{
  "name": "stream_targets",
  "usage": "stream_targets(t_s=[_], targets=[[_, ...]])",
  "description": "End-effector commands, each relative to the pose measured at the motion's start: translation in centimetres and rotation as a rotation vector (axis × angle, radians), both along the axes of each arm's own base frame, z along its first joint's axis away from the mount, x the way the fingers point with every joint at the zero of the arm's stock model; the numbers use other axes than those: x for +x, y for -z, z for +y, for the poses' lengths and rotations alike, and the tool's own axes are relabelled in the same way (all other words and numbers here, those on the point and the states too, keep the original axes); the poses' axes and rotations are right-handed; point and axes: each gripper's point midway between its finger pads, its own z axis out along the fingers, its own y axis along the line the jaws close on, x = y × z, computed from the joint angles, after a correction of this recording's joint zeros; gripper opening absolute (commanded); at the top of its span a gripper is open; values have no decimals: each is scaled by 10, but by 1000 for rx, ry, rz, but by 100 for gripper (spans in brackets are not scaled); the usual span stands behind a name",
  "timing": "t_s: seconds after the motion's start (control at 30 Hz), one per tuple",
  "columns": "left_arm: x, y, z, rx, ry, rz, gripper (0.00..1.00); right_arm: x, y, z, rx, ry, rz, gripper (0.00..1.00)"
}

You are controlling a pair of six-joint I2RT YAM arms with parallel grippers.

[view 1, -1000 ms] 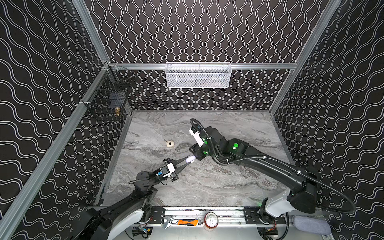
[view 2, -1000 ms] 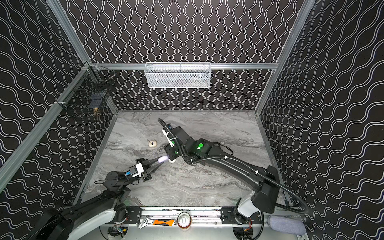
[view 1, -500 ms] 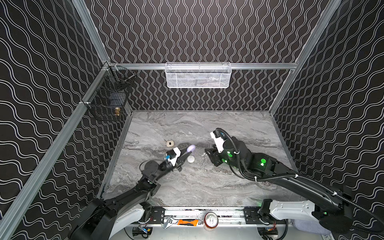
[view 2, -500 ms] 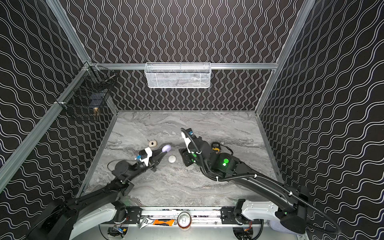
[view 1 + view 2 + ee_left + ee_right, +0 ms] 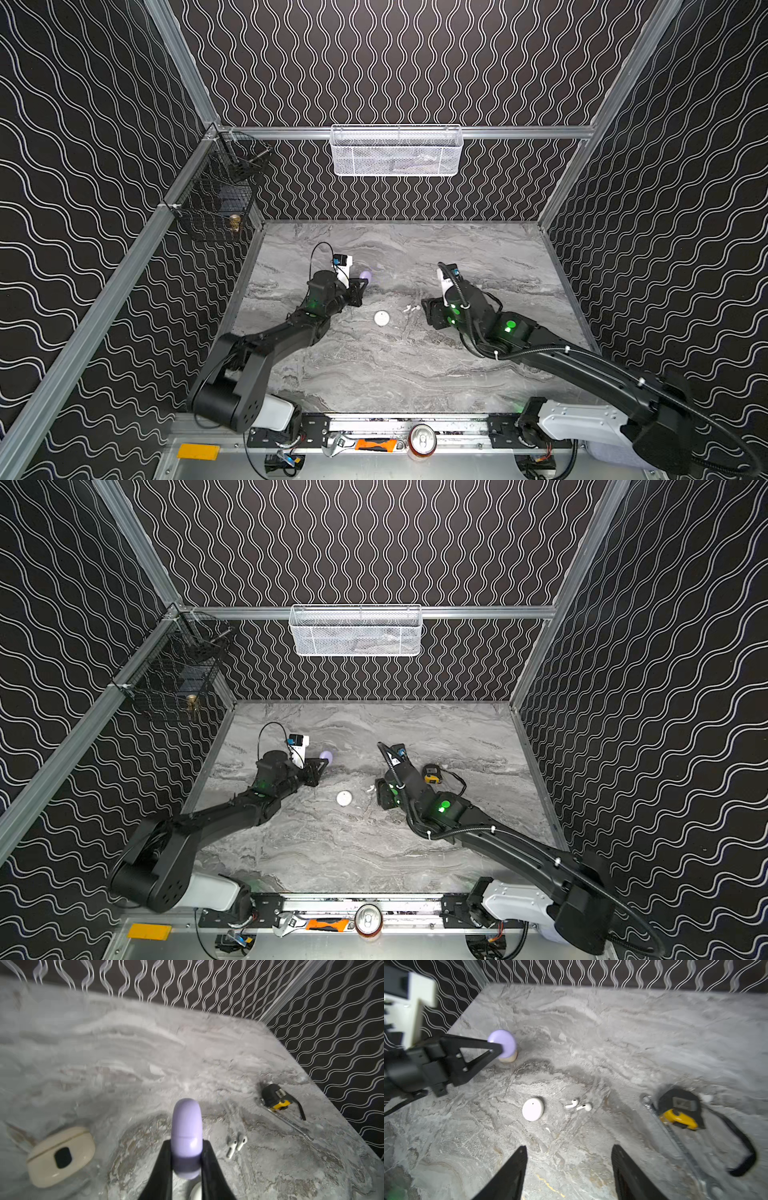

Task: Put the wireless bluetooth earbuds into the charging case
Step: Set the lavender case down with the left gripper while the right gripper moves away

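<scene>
My right gripper, jaws apart, is nearer the earbuds, stems pointing at the white case; left gripper clamps lilac case.

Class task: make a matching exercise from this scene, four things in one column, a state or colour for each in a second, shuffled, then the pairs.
1 lilac case
2 white earbuds
3 tape measure
4 right end effector

A open, holding nothing
B yellow and black
C clamped in the left end effector
D lying side by side on the table

Pairs: 1-C, 2-D, 3-B, 4-A
</scene>
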Motion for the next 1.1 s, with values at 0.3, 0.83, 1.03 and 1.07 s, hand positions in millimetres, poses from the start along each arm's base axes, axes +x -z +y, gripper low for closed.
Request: stream_targets(t_s=[0.3,0.83,1.03,1.07], targets=[[2,65,-15,22,62,302,0,1,60,76,180,-5,202,59],[4,98,-14,83,69,420,6,-11,100,89,264,8,263,61],[1,90,-8,110,64,376,49,-15,110,84,230,31,278,62],[1,86,-7,114,62,362,53,-15,110,84,228,34,280,63]])
